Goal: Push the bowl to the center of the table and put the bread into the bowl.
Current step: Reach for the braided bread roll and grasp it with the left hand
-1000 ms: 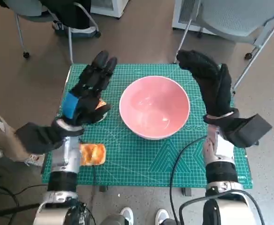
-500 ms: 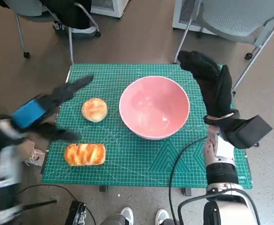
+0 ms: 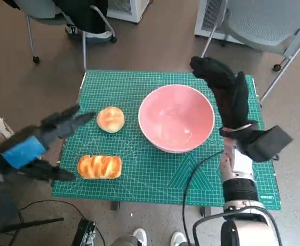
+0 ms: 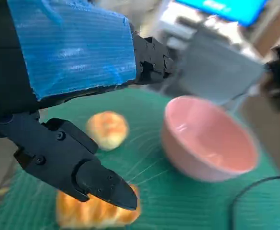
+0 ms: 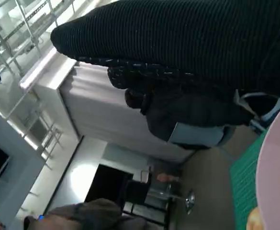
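While my left hand (image 3: 34, 146) hangs off the mat's (image 3: 155, 169) edge, fingers spread and empty, my right hand (image 3: 224, 92) hovers empty in the air to the right of the bowl (image 3: 176, 119). Round bun (image 3: 111, 119) and long loaf (image 3: 99, 166) lie left of the bowl; chairs (image 3: 252, 20) stand behind.

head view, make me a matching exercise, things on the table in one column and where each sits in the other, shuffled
Things:
1. pink bowl
2. round bun
3. long loaf
4. right hand

Places:
a. near the mat's front left corner
b. in the air to the right of the bowl
c. middle of the mat
d. just left of the bowl

Pairs: 1-c, 2-d, 3-a, 4-b
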